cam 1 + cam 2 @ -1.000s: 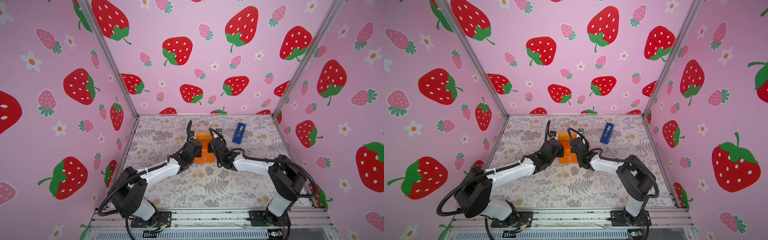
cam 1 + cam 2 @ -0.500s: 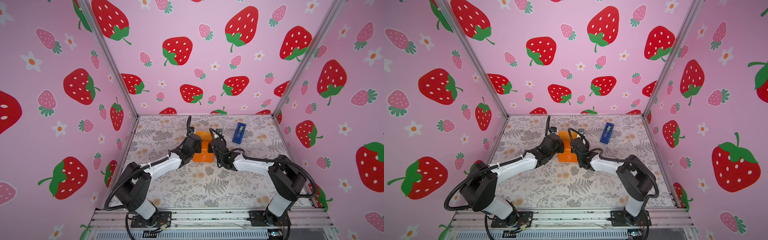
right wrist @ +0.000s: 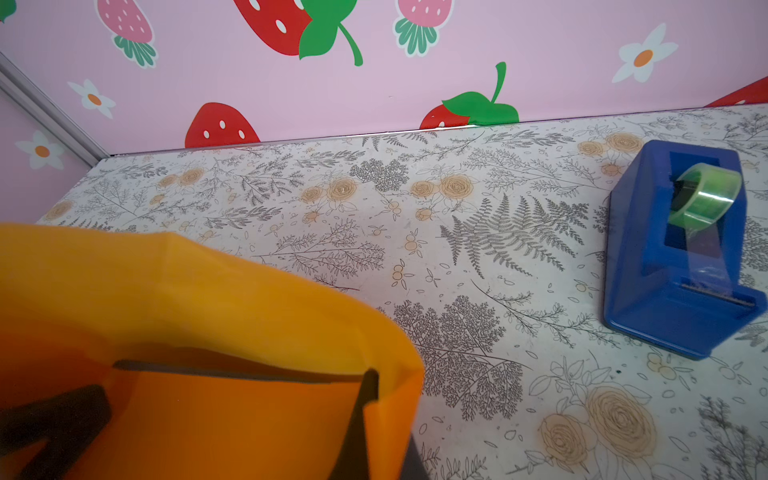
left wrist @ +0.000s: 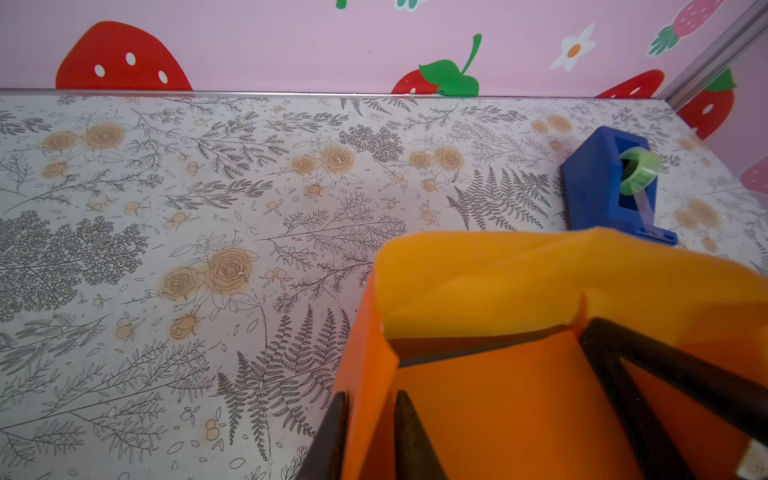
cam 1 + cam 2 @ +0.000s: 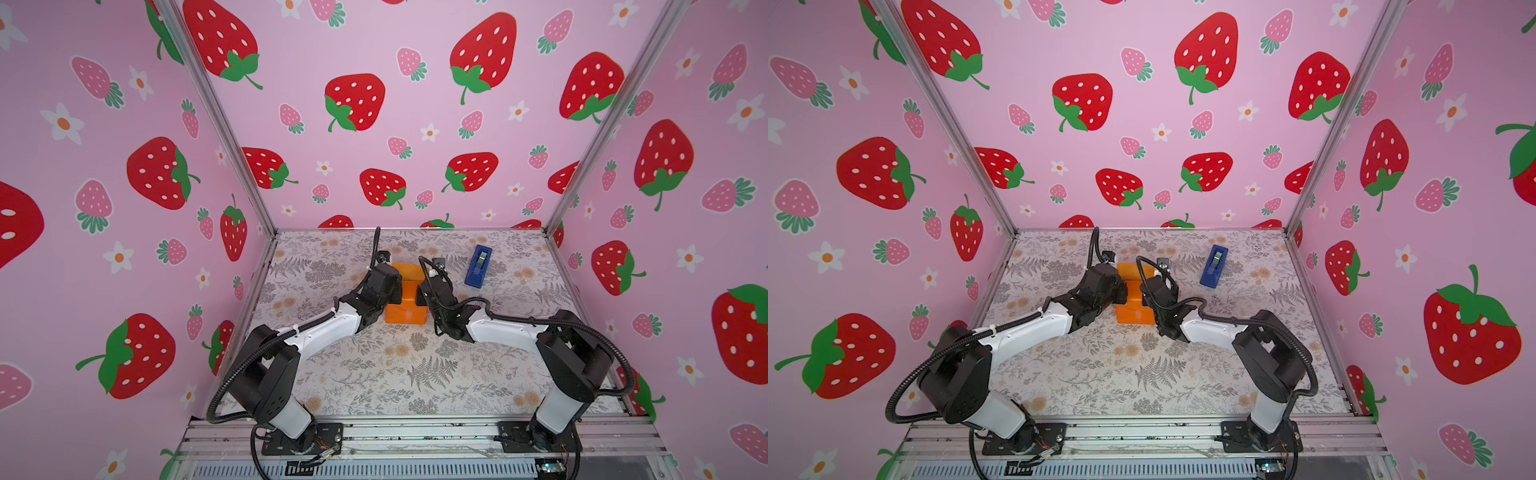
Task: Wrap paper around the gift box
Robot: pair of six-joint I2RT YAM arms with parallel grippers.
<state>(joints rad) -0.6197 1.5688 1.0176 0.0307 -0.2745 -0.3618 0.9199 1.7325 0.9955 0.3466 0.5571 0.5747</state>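
The paper sits folded into a blocky parcel on the desk, a little back of the middle, in both top views. The box is covered by it. Only a dark strip shows inside the open far end, and I cannot tell if that is the box. At that far end the paper stands up as a loose, lighter-looking flap.

The 2 arms close in from either side, the left arm against the parcel's left flank and the right arm against its right.

The left fingers stand narrow, 1 on each side of the paper's upright left wall. Whether they actually press it cannot be told. The right fingers are closed, pinching the paper's right wall at its corner.

The dispenser stands to the right of the parcel and farther back, apart from it. It holds a green tape roll, and a clear strip runs down to its cutter.
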